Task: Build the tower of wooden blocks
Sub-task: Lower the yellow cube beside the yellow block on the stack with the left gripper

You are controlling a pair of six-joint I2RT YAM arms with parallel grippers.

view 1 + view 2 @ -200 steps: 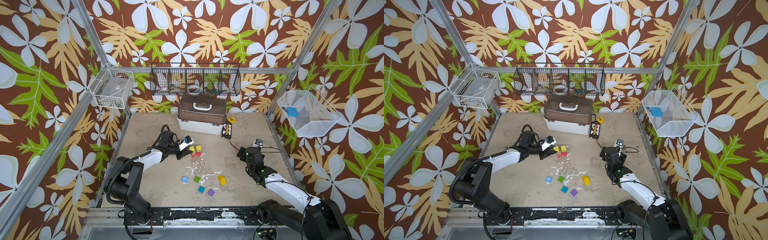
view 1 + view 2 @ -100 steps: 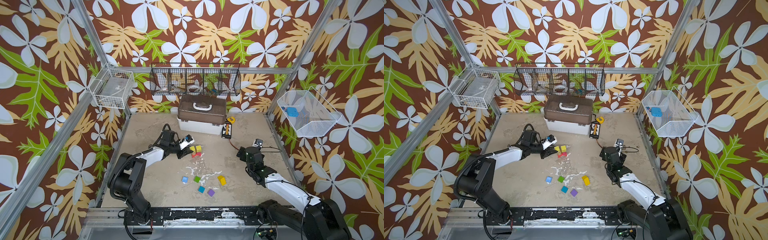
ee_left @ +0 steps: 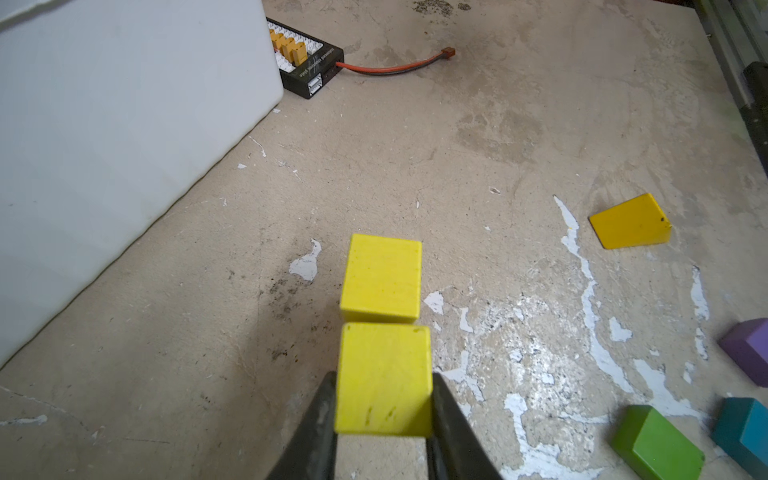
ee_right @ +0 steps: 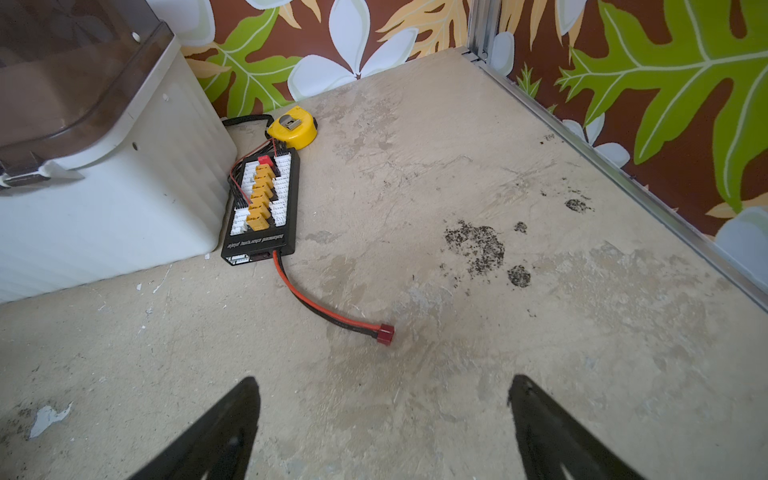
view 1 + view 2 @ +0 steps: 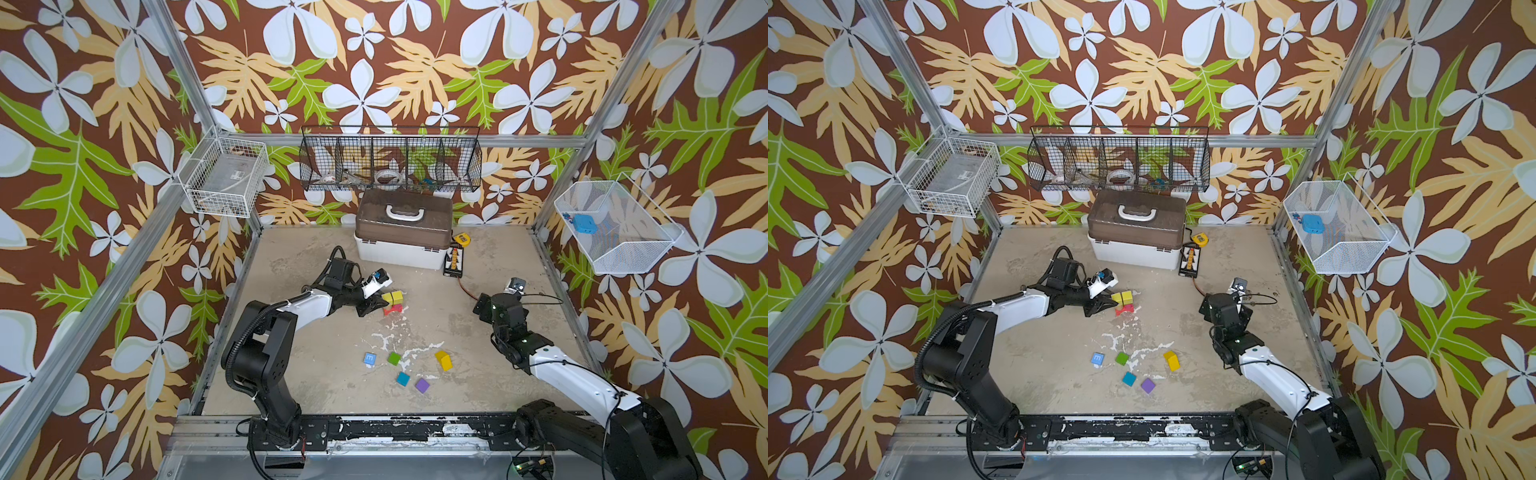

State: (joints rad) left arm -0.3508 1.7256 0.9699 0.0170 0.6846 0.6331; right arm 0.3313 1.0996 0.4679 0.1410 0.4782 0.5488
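In both top views the blocks lie on the tabletop [image 5: 311, 374] in two groups. Near the middle, in front of the brown-lidded white box [image 5: 401, 239], two yellow cubes [image 5: 392, 296] sit side by side. A red slab [image 5: 393, 309] shows just beneath them; from up here I cannot tell whether they rest on it. The left tool [image 5: 380, 305] reaches right up to this group. Well apart, toward the front edge, five loose pieces lie scattered, none touching: a blue cube [image 5: 1098, 358] with a letter on top, a green cube [image 5: 1121, 358], a yellow sloped piece [image 5: 1171, 360], a teal cube [image 5: 1129, 378] and a purple cube [image 5: 1148, 385]. The right tool [image 5: 481, 305] hangs off to the right, away from every block.

The left wrist view gives the grip itself. The tool's dark fingers [image 3: 318, 419] pinch the near yellow cube [image 3: 384, 374] from both sides. The far yellow cube [image 3: 382, 276] sits just beyond it, edge to edge. Bare tabletop shows under the held cube, and the red slab is hidden here.

The right wrist view shows the right tool spread wide over bare tabletop, gripping nothing. Ahead lies a red plug [image 4: 386, 334] on a lead from a black charging board [image 4: 262, 208]. The board lies beside the box, with a yellow tape measure [image 4: 293, 129] behind it.
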